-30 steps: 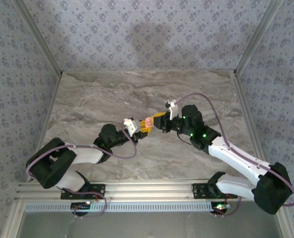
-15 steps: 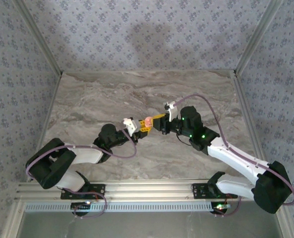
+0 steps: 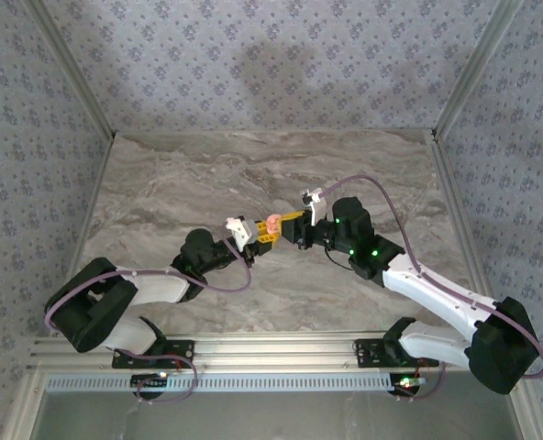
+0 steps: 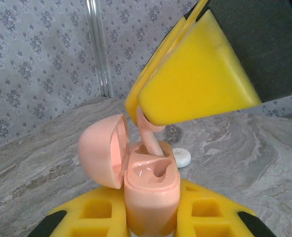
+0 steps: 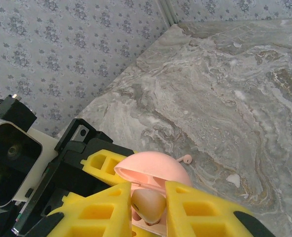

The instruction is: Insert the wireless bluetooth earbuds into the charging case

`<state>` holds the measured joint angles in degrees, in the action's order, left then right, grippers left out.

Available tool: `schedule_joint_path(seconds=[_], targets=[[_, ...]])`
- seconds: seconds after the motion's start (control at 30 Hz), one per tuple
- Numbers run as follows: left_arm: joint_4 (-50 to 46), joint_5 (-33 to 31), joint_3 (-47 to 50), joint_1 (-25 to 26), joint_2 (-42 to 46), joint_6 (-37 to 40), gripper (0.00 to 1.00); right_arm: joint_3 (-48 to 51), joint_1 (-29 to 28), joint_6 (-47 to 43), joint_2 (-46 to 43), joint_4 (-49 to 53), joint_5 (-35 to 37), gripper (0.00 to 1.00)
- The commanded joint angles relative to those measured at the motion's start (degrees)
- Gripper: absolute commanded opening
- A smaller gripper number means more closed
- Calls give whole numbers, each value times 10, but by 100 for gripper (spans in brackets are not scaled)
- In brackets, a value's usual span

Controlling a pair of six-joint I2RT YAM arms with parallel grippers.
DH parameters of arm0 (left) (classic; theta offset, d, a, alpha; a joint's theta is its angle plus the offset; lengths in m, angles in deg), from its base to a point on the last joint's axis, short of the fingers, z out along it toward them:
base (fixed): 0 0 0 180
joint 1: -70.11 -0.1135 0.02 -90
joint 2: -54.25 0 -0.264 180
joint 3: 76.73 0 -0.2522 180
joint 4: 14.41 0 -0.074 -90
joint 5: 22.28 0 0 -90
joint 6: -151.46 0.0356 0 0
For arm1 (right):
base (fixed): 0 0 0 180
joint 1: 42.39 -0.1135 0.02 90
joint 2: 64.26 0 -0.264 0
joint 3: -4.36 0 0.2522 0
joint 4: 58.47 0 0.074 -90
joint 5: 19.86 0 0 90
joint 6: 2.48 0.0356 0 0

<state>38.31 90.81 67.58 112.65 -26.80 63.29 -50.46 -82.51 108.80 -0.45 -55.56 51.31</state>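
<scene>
In the top external view, our two arms meet over the middle of the bench (image 3: 189, 174). The left pincer (image 3: 264, 235) is clamped on the pink charging case (image 3: 273, 223). The right pincer (image 3: 292, 220) comes in from the right and reaches it. The smaller parts are too fine to make out from here.

In the left wrist view, the charging case (image 4: 151, 190) stands upright between our left fingers, with its lid (image 4: 102, 150) swung open to the left. The right pincer (image 4: 143, 103) is closed on an earbud (image 4: 147, 134), whose stem reaches down into one of the case's wells. A small white piece (image 4: 180, 157) lies on the bench behind, and we cannot tell what it is.

In the right wrist view, the earbud (image 5: 147, 203) sits pinched between our right fingers, just below the open lid (image 5: 153, 170). A tiny pink piece (image 5: 185, 159) with a stem lies on the bench beyond; we judge it to be the other earbud.

We take the step in hand to be seating this first earbud. To do it well, we should hold the case steady and upright, line the stem up with its well and lower it straight. We should let go only once the bud's body rests in its recess. A sideways push could tip the case or knock the lid shut.

We can read no brand, label or writing on the case, the earbuds or the pincers.
</scene>
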Motion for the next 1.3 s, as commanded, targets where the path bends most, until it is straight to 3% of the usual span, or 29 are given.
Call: schedule_joint_path(seconds=[0.0, 1.27], targets=[[26, -3, -15, 4, 14, -7, 14, 10, -5, -15, 3, 5, -18, 22], [6, 56, -22, 4, 33, -12, 14, -7, 26, -73, -8, 76, -81, 26]])
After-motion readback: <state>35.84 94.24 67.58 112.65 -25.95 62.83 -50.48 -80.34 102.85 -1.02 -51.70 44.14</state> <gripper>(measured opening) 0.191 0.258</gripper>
